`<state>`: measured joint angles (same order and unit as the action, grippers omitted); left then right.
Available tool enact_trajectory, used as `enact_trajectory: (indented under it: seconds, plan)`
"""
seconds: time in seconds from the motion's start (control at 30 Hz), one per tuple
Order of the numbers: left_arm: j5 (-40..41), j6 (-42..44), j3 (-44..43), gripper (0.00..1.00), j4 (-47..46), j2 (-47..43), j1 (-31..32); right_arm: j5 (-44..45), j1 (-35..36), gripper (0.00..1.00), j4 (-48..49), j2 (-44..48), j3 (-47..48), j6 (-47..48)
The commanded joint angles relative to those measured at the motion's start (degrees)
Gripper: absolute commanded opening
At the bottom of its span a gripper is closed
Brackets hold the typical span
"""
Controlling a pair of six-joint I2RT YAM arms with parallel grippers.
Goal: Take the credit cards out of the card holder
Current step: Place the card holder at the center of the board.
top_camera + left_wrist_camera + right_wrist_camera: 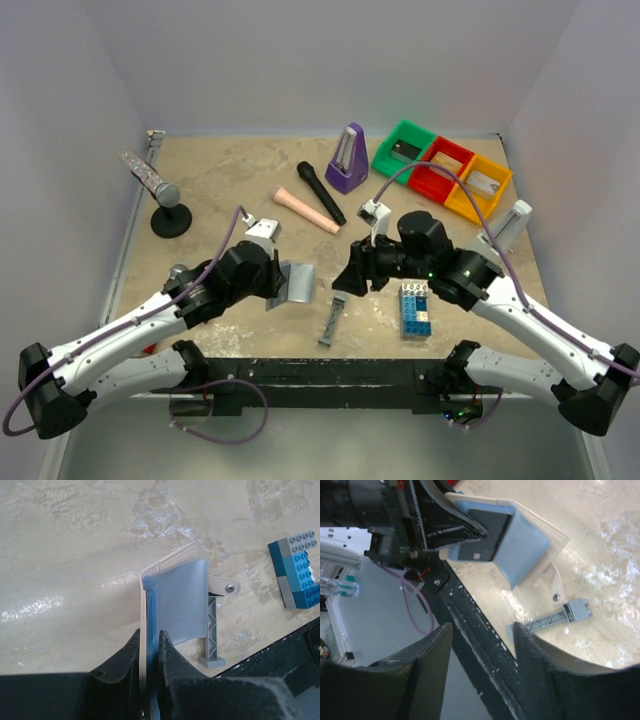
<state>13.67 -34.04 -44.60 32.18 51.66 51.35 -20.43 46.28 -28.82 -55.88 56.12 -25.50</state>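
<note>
The light-blue card holder (297, 283) is held upright and half open above the table's near middle. My left gripper (279, 283) is shut on one panel's edge; in the left wrist view the fingers (172, 667) pinch the blue and tan layers of the card holder (180, 600). In the right wrist view the open card holder (527, 545) shows a black credit card (485, 535) in its pocket; other cards are hidden. My right gripper (347, 277) is open and empty just right of the holder, and in its own view (482, 632) the jaws stand wide apart.
A narrow grey bar piece (333, 322) lies below the holder, a blue-and-white brick stack (415, 307) to its right. At the back stand a purple metronome (347, 158), black microphone (320, 192), pink cylinder (307, 210), green, red and yellow bins (440, 167), and a black stand (170, 215) at the left.
</note>
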Motion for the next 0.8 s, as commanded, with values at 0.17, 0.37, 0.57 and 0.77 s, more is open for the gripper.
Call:
enact_trajectory:
  seconds: [0.17,0.37,0.57,0.77]
  plan:
    - [-12.2,-7.5,14.7,0.0,-26.1,0.8,-9.8,-4.7,0.7,0.16,13.0,-16.7,1.0,-1.8]
    - [-16.1,-7.4,17.4,0.0,-35.3,4.8,-12.0,-6.6,0.6,0.09,22.2,-25.8,0.3,-4.6]
    - [-25.9,-9.8,19.0,0.0,-39.9,11.6,-18.6,-7.1,0.2,0.06,22.9,-34.3,3.8,-4.2]
    - [-28.2,-10.8,18.8,0.0,-41.6,17.4,-20.8,-7.2,-1.8,0.04,23.8,-40.9,5.7,-5.3]
